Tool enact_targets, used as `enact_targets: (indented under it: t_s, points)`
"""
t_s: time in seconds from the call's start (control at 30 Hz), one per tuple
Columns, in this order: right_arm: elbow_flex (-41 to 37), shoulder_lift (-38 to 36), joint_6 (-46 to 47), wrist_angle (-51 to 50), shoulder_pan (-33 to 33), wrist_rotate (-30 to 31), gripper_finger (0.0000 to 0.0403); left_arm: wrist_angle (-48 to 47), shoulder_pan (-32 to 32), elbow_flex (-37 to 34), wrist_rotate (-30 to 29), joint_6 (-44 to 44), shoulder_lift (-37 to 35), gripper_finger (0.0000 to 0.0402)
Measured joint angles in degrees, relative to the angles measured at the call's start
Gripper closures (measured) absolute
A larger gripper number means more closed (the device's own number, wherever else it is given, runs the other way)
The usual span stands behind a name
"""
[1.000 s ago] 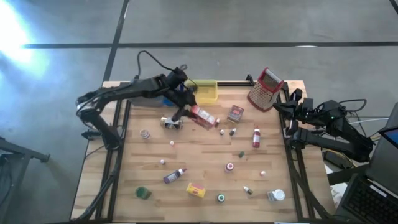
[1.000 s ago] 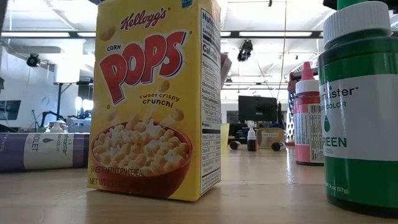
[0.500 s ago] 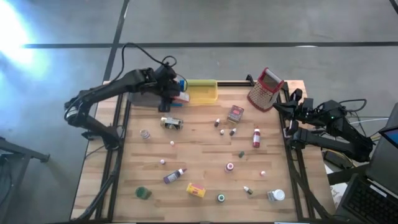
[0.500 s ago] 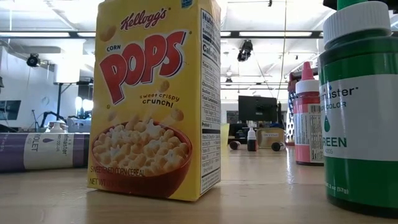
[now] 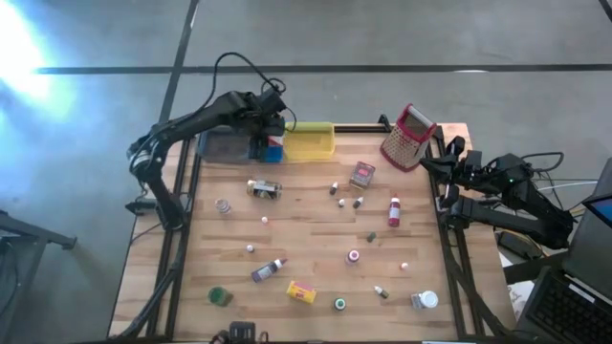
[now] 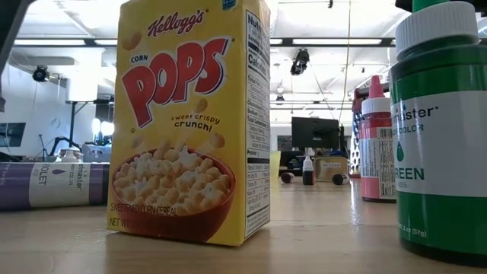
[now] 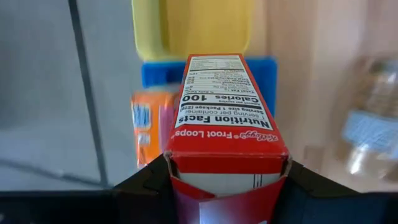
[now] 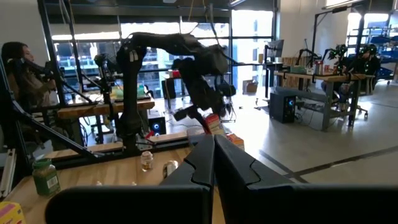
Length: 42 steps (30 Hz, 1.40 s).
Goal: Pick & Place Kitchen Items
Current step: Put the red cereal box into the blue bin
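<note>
the left claw (image 7: 227,186) pinches a red froot loops box (image 7: 225,118) directly above the blue tray (image 7: 261,71), and releasing off-centre could tip it onto the orange box (image 7: 149,127) just beside, while the right claw (image 8: 213,163) waits pressed together.

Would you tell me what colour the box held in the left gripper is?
Red: the Froot Loops box shows best in the left wrist view.

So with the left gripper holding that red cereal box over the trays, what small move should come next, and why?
Probably lower a little and open. The left gripper is shut on the red Froot Loops cereal box, which hangs above the blue tray, beside the yellow tray; an orange packet already lies below. The right gripper waits shut at the table's right edge.
</note>
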Motion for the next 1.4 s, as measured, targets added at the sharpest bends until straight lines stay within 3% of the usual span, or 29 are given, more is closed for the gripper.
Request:
enact_targets:
  t_s: [0.6, 1.07, 1.4]
  points:
    - [0.0, 0.0, 0.0, 0.0, 0.0, 0.0, 0.0394, 0.0, 1.6, 0.2, -4.6, 4.3, 9.7, 0.0231]
    - [0.0, 0.0, 0.0, 0.0, 0.0, 0.0, 0.0394, 2.4, 1.7, -0.1, -4.5, 2.1, 11.6, 0.0229]
    - [0.0, 0.0, 0.0, 0.0, 0.0, 0.0, 0.0394, 3.9, 1.7, -2.6, -4.6, 5.6, 11.7, 0.0229]
